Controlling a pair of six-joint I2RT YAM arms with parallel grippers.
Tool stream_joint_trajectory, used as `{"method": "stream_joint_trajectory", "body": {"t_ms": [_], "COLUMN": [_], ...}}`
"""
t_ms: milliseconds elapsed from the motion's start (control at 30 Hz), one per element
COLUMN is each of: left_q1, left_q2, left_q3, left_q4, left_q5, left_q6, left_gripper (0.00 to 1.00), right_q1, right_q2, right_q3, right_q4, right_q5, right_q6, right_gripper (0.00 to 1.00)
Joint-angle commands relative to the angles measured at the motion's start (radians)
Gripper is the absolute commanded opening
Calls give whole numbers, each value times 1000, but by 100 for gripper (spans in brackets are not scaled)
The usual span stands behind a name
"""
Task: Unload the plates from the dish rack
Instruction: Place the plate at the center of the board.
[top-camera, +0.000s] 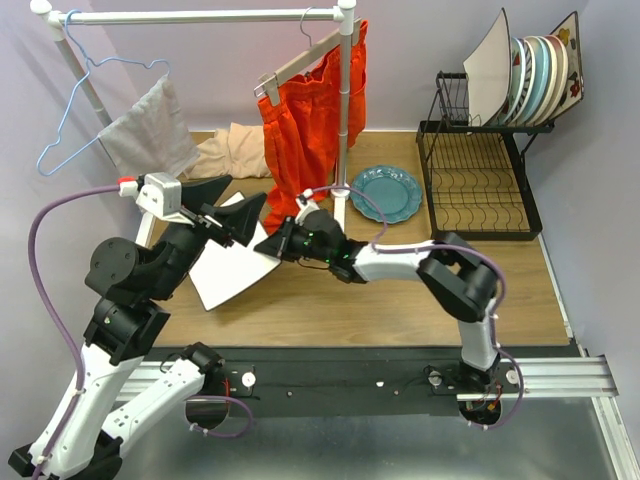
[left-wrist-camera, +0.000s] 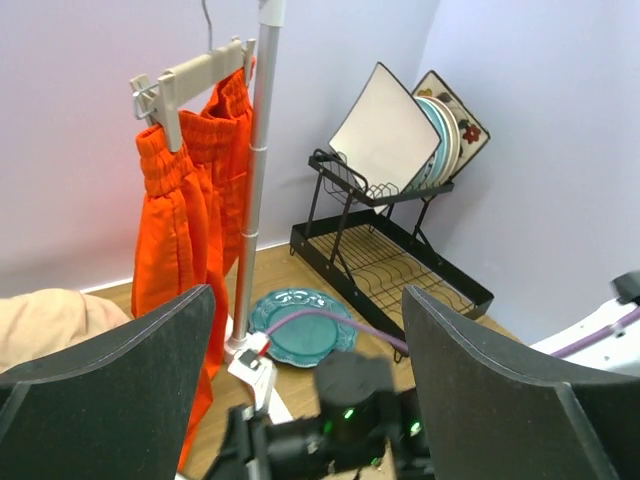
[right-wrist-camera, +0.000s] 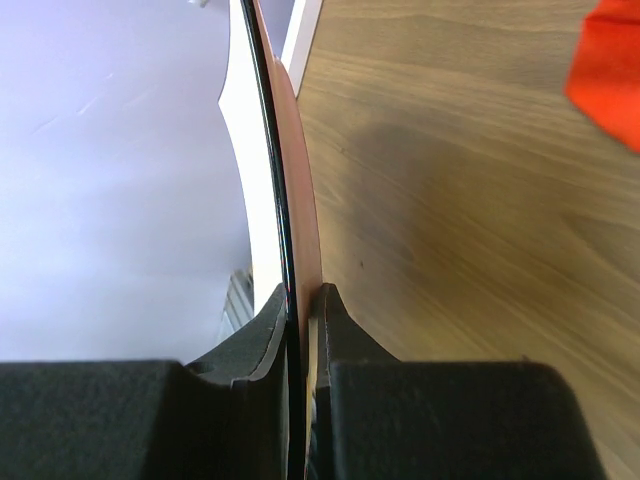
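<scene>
top external view: the right arm's fingers (top-camera: 272, 245) are pinched onto the edge of a square white plate (top-camera: 225, 272), which is held tilted over the left part of the wooden tabletop (top-camera: 400, 290). the left arm's fingers (top-camera: 243, 214) are spread wide high above that plate, holding nothing. a round teal plate (top-camera: 385, 193) lies flat on the tabletop beside the black wire dish rack (top-camera: 480, 190). the rack's upper shelf carries a row of upright plates (top-camera: 535, 75) in the back right corner.
</scene>
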Motion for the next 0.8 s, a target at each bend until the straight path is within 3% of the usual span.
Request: {"method": "stream_joint_trajectory", "body": {"t_ms": [0,267,767], "left_q1": [7,7,7], "left_q2": [-1,-36,-62], "left_q3": [30,8,-32], "left_q4": [-90,-94,-90], "left_q5": [-73,-102,-105], "left_q6": [-7,-12,-1], "left_gripper": [84,85,85], "right_q1": [56,73,70], "right_q2": [84,251,473], "right_q3": [148,273,552], "right_q4": [283,314,311], "right_q5": [125,289,403], "right_q6": [137,210,255], "right_gripper": [1,1,1]}}
